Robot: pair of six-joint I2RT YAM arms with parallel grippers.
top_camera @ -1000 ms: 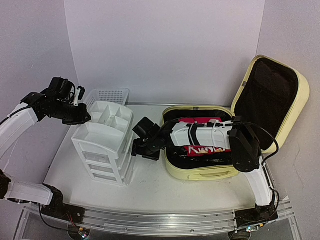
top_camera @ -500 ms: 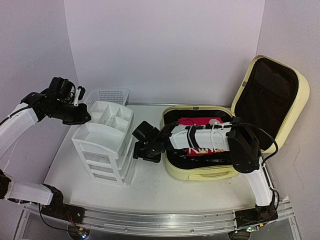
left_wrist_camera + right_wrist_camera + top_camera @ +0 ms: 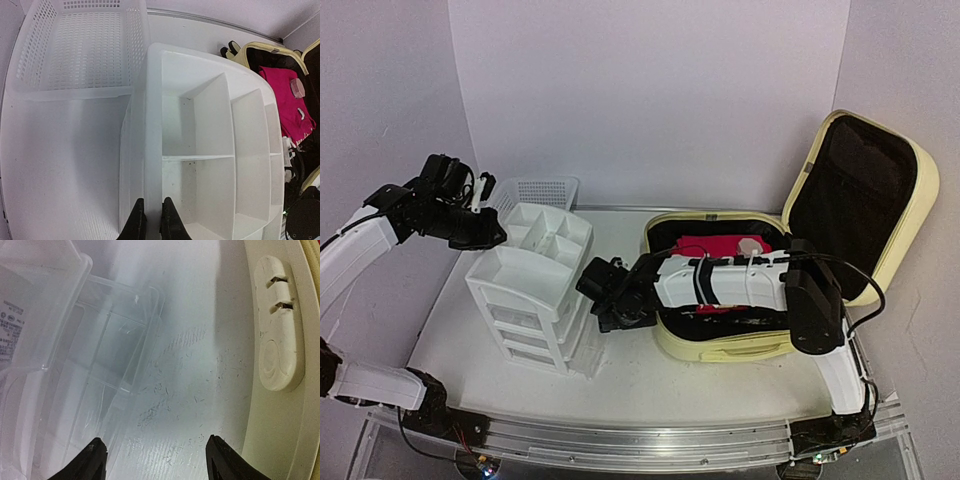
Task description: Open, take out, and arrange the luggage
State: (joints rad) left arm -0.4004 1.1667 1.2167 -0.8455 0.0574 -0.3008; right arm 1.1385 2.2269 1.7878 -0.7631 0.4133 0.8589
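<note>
**Open luggage (image 3: 720, 347) lying at the table's right, lid standing up, red garment (image 3: 715, 245) inside.**
My right gripper (image 3: 155, 462), jaws spread wide, is hovering beside the drawer unit (image 3: 525, 285) while my left gripper (image 3: 152, 225) is pinching its top rim. I am judging that a careless tug is risking tipping that light unit, and that my right forearm, crossing the luggage, is risking snagging the garment.
</note>
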